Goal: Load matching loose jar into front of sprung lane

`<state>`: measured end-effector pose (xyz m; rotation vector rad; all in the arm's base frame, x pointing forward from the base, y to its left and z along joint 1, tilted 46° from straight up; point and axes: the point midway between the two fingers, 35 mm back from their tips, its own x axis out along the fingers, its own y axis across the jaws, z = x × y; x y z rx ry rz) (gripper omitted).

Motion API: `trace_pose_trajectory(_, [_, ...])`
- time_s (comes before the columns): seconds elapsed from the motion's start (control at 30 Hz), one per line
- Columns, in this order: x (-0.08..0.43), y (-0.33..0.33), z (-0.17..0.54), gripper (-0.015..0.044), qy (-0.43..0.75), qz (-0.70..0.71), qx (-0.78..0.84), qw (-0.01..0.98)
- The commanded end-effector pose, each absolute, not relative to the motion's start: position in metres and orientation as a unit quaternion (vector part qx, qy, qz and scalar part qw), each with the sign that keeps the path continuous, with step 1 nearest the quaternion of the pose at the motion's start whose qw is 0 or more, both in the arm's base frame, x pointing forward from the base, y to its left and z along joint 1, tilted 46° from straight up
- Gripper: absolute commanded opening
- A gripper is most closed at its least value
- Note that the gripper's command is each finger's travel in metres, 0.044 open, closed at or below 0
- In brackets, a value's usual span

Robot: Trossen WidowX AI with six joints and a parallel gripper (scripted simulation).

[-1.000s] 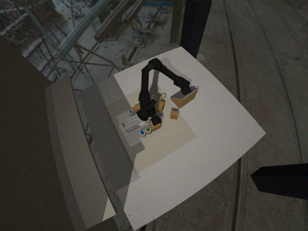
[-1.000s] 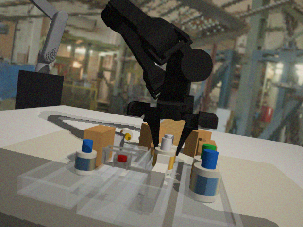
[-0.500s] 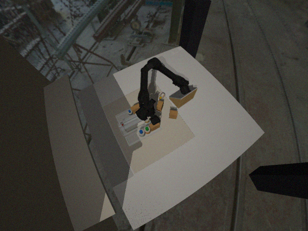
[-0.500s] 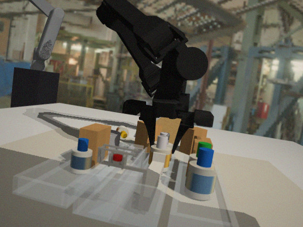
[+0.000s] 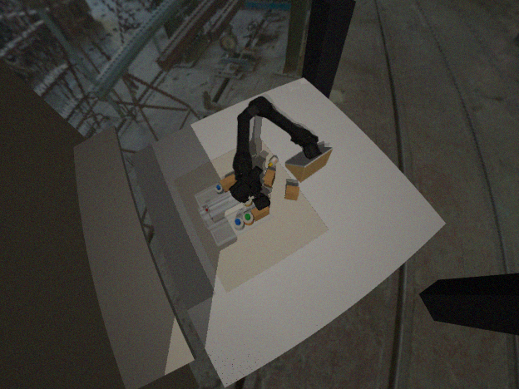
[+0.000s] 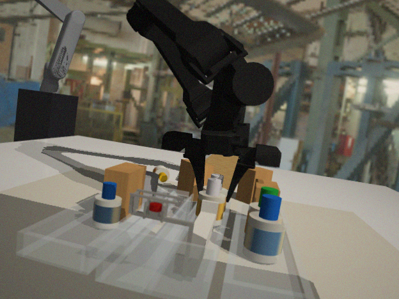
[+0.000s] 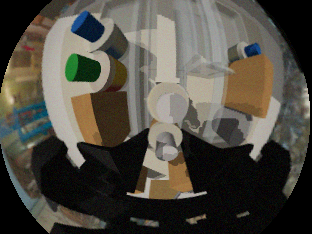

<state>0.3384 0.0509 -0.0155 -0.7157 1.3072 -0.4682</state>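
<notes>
The hand is clenched on the grey-capped jar with the yellow band, holding it upright over the clear pusher lane at the counter's centre. A second grey-capped jar stands just behind it, at twelve o'clock. A blue-capped jar stands at eleven o'clock.

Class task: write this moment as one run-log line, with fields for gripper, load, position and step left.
gripper: shut on grey-capped jar | position: upright at the clear lane | release: not yet done
</notes>
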Motion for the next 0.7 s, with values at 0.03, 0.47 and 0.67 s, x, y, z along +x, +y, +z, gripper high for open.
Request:
trace_pose_trajectory(0.03, [0.3397,0.0503,-0.0146,0.0,0.584,-0.214,-0.322,0.713])
trace_pose_trajectory(0.47, [0.3376,0.0499,-0.0149,0.0,0.584,-0.214,-0.322,0.713])
trace_pose_trajectory(0.67, [0.3358,0.0498,-0.0154,0.0,0.584,-0.214,-0.322,0.713])
